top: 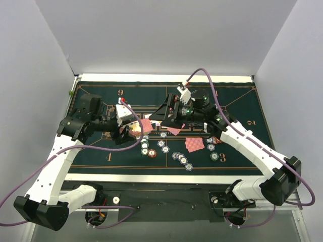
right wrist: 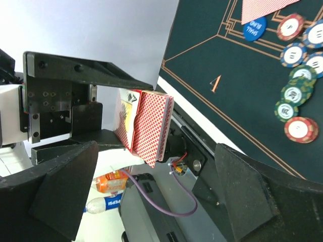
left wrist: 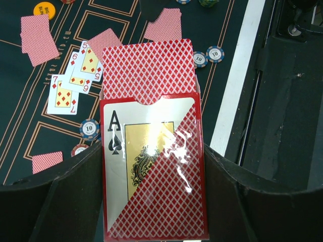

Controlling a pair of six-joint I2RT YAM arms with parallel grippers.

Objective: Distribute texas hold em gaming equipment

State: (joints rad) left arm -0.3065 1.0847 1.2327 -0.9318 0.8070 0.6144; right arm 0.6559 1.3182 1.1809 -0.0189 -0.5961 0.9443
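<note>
My left gripper (left wrist: 153,151) is shut on a red card box (left wrist: 151,171) printed with an ace of spades. A red-backed deck (left wrist: 149,70) sticks out of its top. In the top view that gripper (top: 128,130) holds the box (top: 136,130) above the mat's left half. My right gripper (right wrist: 156,171) stands open and empty, facing the held deck (right wrist: 151,126) but apart from it; it is just right of the box (top: 156,117). Face-up diamond cards (left wrist: 75,80), face-down cards (left wrist: 38,33), an orange disc (left wrist: 44,9) and poker chips (top: 179,159) lie on the mat.
The dark green felt mat (top: 237,101) with gold lines covers the table. More chips (right wrist: 298,75) and a blue disc (right wrist: 254,27) lie in the right wrist view. A face-down card (top: 194,144) lies right of centre. A white strip (left wrist: 237,85) edges the mat's near side.
</note>
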